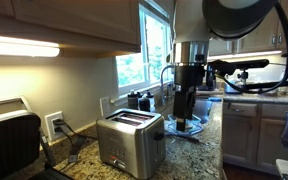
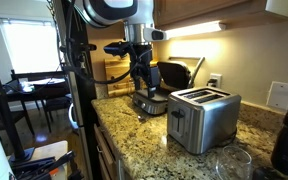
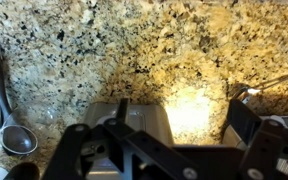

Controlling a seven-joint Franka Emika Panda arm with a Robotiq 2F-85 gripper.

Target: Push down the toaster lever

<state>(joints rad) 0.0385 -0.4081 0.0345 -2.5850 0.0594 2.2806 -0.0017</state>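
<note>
The brushed-steel toaster (image 1: 131, 140) stands on the speckled granite counter, and it shows in both exterior views (image 2: 206, 117). Its long slots face up. My gripper (image 1: 187, 112) hangs beyond the toaster, apart from it and well above the counter (image 2: 144, 82). In the wrist view its fingers (image 3: 180, 113) are spread wide with nothing between them. A brushed-metal corner of the toaster (image 3: 142, 122) lies under the left finger at the bottom edge. The lever can be seen on the narrow end face.
A black appliance with a silver bar handle (image 1: 9, 145) (image 2: 179, 72) stands beyond the toaster. A clear dish (image 2: 150, 103) sits under the gripper. A metal scoop (image 3: 16, 138) lies on the counter. A glass (image 2: 230, 164) stands near the counter's front. A window (image 1: 149, 50) is behind.
</note>
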